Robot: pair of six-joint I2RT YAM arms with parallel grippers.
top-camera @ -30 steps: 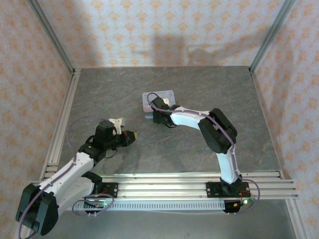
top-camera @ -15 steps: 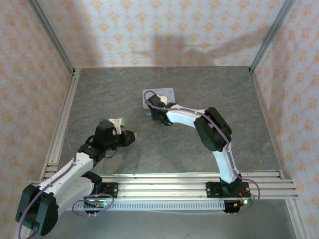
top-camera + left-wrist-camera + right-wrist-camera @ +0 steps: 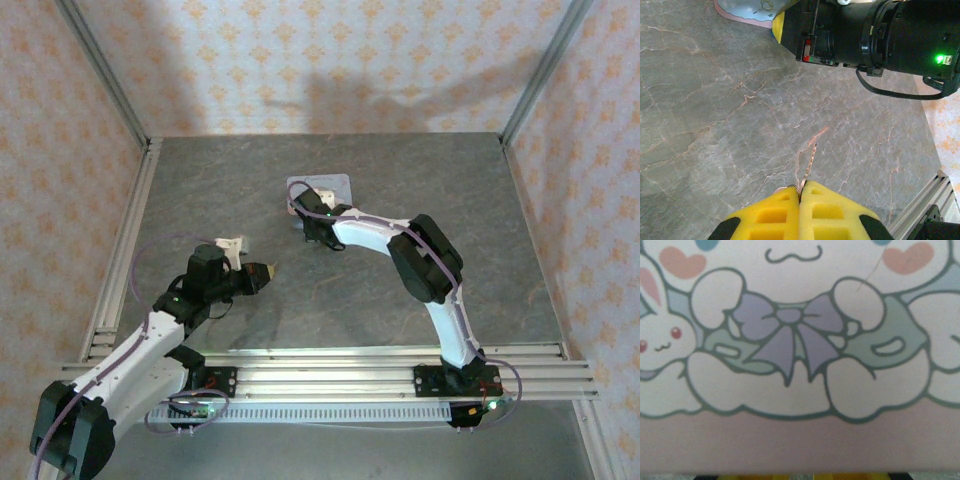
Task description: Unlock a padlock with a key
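While the left gripper [image 3: 801, 192] pinches the key [image 3: 809, 162], the tin [image 3: 747, 7] lies ahead

Grey marble-look tabletop [image 3: 420, 190], thin pinkish veins. 3 walls around it: back wall [image 3: 330, 60], left wall [image 3: 50, 150], right wall [image 3: 600, 170], all peach wallpaper with orange ornament print. Aluminium posts [image 3: 100, 70] at the 2 back corners, aluminium rails [image 3: 330, 375] along near edge. Soft shadows on back wall.

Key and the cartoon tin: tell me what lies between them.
Bare grey marbled table lies between the key, pinched in the left gripper, and the tin; the left wrist view shows that stretch.
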